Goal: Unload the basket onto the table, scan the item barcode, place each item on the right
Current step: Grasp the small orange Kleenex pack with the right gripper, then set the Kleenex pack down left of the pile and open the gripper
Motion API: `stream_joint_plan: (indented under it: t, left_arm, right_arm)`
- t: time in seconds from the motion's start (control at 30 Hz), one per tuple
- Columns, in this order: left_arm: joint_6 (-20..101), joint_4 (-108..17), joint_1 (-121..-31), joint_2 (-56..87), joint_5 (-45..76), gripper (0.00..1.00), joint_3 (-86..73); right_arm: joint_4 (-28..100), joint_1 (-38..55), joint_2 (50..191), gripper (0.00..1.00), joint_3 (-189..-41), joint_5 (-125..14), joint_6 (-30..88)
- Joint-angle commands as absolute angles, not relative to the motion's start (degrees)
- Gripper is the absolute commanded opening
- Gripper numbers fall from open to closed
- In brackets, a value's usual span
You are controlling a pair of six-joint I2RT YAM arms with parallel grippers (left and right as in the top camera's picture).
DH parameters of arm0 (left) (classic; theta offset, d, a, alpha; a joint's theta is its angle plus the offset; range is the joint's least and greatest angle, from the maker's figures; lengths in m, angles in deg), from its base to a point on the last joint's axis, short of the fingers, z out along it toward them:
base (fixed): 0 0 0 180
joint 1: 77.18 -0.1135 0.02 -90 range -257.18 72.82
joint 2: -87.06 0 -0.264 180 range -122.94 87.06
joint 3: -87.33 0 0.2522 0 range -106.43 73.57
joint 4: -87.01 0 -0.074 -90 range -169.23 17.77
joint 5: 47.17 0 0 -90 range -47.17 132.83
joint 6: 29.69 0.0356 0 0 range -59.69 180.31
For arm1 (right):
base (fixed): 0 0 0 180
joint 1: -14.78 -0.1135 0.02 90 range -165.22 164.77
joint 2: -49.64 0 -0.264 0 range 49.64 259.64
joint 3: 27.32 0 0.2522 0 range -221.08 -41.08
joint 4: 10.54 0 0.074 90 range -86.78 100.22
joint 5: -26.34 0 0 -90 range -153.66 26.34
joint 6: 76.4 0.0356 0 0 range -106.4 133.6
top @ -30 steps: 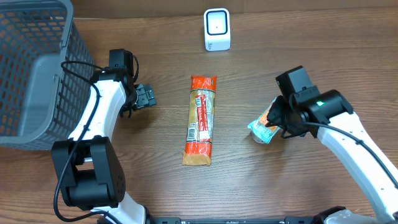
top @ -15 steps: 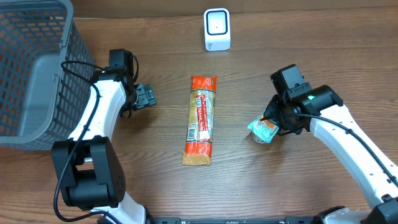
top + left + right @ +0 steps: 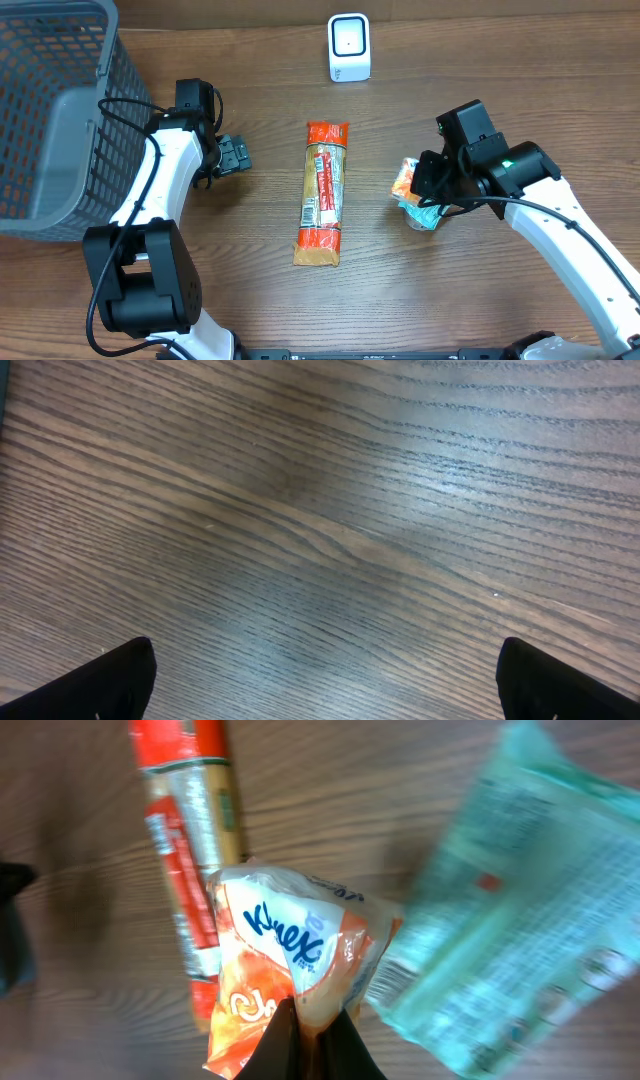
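**Kleenex pack [image 3: 300,955] is being pinched at its lower edge by the right gripper [image 3: 306,1042], jaws closed tight on the wrapper.**

The pack is being held right of table centre, just beside a teal packet [image 3: 515,920]; whether the two are touching cannot be told. A long orange snack sleeve [image 3: 323,195] is lying between the arms, off to the side of the line toward the white scanner [image 3: 349,47], which is standing well apart at the far edge. The left gripper [image 3: 236,155] is being held spread wide over bare table [image 3: 420,300], near the grey basket [image 3: 40,190].

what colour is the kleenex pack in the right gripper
The Kleenex pack is orange and white with blue lettering, clearest in the right wrist view.
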State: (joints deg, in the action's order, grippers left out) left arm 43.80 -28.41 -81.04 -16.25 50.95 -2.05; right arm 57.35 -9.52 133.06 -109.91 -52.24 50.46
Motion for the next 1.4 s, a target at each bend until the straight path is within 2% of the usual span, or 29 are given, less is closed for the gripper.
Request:
stream_joint_plan:
  t: [0.0,0.13,0.23,0.27,0.3,0.33,0.47,0.6,0.67,0.83,1.0,1.17,1.37]
  left_arm:
    - [44.0,-28.5,-81.3,-16.0,50.3,1.00,-1.9]
    - [44.0,-28.5,-81.3,-16.0,50.3,1.00,-1.9]
    - [44.0,-28.5,-81.3,-16.0,50.3,1.00,-1.9]
    - [44.0,-28.5,-81.3,-16.0,50.3,1.00,-1.9]
    - [44.0,-28.5,-81.3,-16.0,50.3,1.00,-1.9]
    - [44.0,-28.5,-81.3,-16.0,50.3,1.00,-1.9]
    - [44.0,-28.5,-81.3,-16.0,50.3,1.00,-1.9]
    - [44.0,-28.5,-81.3,-16.0,50.3,1.00,-1.9]
    - [44.0,-28.5,-81.3,-16.0,50.3,1.00,-1.9]
    - [44.0,-28.5,-81.3,-16.0,50.3,1.00,-1.9]
    - [44.0,-28.5,-81.3,-16.0,50.3,1.00,-1.9]
    - [44.0,-28.5,-81.3,-16.0,50.3,1.00,-1.9]
    - [44.0,-28.5,-81.3,-16.0,50.3,1.00,-1.9]
  right_arm:
    - [55.2,-11.3,132.1,0.04,-109.6,-50.4,49.4]
    - [52.5,-15.0,133.0,0.04,-108.2,-50.5,49.6]
    - [50.3,-18.2,134.6,0.11,-107.8,-51.0,49.5]
    - [49.9,-19.3,135.2,0.19,-107.8,-51.7,49.5]
    - [49.8,-20.2,135.9,0.35,-107.8,-53.1,49.5]
    - [49.8,-21.3,136.7,0.42,-107.8,-55.3,49.5]
    - [50.0,-23.1,138.6,0.50,-107.8,-58.3,49.6]
    - [50.3,-23.1,139.2,0.51,-107.8,-58.3,49.5]
    - [51.3,-23.1,139.1,0.47,-107.9,-58.5,49.5]
    - [56.8,-21.8,136.9,0.45,-110.3,-60.5,49.5]
    - [62.0,-19.5,131.5,0.49,-111.9,-66.3,50.0]
    - [68.0,-15.6,130.8,0.51,-111.5,-70.8,55.9]
    - [67.6,-9.8,130.8,0.51,-107.6,-70.8,55.8]
